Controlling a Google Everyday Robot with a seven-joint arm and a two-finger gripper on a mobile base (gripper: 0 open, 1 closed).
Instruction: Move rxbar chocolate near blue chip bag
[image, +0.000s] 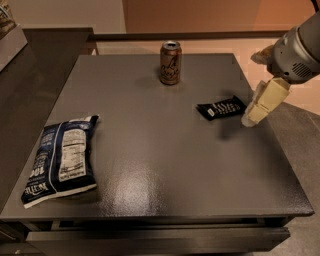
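The rxbar chocolate (221, 108), a small flat black wrapper with white lettering, lies on the right half of the dark grey table (160, 165). The blue chip bag (62, 160), large and puffy with a white label panel, lies near the table's front left corner, far from the bar. My gripper (253, 90) hangs just right of the bar, low over the table and open, holding nothing. Its lower cream finger (262, 102) ends next to the bar's right end without touching it.
A tan drink can (170, 62) stands upright at the back middle of the table. A dark counter (30, 65) runs along the left side. The table's right edge is just below the gripper, with floor beyond.
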